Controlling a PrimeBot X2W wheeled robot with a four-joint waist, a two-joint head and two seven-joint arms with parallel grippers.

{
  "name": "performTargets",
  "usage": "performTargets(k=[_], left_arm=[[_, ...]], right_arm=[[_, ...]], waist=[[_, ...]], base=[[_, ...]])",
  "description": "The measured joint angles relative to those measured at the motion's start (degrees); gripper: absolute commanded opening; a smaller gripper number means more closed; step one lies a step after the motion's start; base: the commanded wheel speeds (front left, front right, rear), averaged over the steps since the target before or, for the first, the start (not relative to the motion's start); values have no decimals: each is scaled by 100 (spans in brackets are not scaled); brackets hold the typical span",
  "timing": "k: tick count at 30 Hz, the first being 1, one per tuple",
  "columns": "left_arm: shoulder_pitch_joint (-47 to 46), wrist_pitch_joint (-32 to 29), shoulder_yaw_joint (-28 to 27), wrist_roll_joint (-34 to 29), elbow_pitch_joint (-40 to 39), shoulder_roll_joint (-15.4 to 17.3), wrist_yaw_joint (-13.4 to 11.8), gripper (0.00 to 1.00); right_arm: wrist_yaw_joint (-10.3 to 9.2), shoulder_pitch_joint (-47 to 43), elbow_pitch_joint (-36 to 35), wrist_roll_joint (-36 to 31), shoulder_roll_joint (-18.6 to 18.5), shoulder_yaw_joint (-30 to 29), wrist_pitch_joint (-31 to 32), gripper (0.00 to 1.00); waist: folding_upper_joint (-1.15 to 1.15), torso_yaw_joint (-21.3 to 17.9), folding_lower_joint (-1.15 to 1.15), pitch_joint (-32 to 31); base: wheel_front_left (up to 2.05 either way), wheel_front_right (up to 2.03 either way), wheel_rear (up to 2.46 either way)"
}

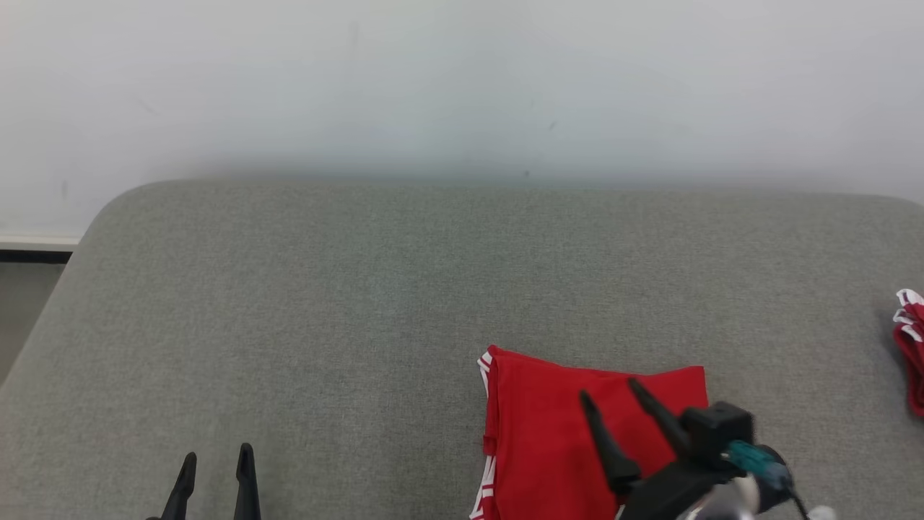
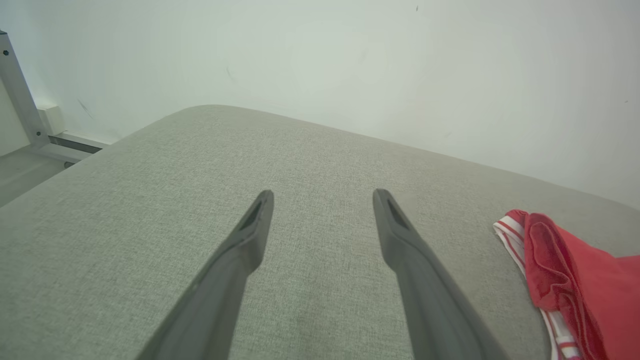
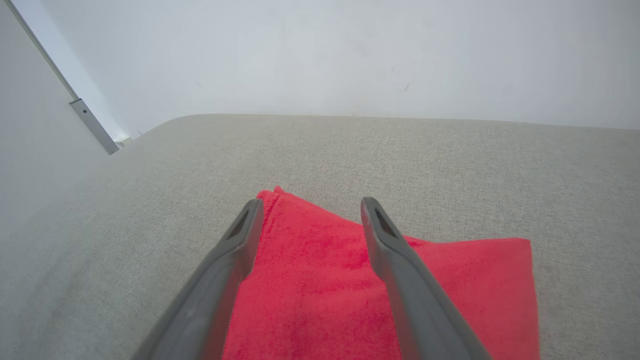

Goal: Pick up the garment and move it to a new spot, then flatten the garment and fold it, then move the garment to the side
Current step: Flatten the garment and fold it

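Nearest, the left gripper (image 1: 217, 452) hovers wide over the grey fabric cushion (image 1: 361, 289). The right gripper (image 1: 608, 389), its 2 fingers spread and empty, hangs above the folded red white-trimmed garment (image 1: 548, 433) at near right. A low fingertip could likely snag and undo the fold.

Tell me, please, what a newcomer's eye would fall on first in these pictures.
The folded red garment stands out, front right on the grey cushion. The right claw hangs open over it; the left claw is open at the lower left. More red cloth shows at the right edge.
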State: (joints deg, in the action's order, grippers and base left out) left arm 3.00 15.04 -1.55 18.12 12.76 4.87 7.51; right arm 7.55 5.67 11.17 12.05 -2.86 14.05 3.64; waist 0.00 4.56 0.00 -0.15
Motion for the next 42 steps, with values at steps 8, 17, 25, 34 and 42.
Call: performTargets(k=[8, 17, 25, 34, 42], left_arm=[[2, 0, -60, -22, -44, -12, -1, 100], [-133, 0, 9, -48, 149, 21, 0, 100], [-405, 0, 36, -100, 296, 52, 0, 100], [-430, 0, -45, -312, 459, 83, 0, 100], [-351, 0, -125, -359, 556, 43, 0, 100]], right_arm=[[0, -279, -177, -346, -1, -1056, -687, 100], [0, -236, 119, -396, -505, -1239, -1140, 100], [0, -160, 468, -246, -709, -1128, -1437, 100], [0, -121, 887, -205, -825, -929, -1678, 100], [0, -60, 1057, -196, -817, -900, -1730, 100]], waist=[[0, -208, 0, -128], [0, -411, 0, -313], [0, -488, 0, -452], [0, -625, 0, -517], [0, -652, 0, -508]], base=[[0, 0, 0], [0, 0, 0], [0, 0, 0], [0, 0, 0], [0, 0, 0]])
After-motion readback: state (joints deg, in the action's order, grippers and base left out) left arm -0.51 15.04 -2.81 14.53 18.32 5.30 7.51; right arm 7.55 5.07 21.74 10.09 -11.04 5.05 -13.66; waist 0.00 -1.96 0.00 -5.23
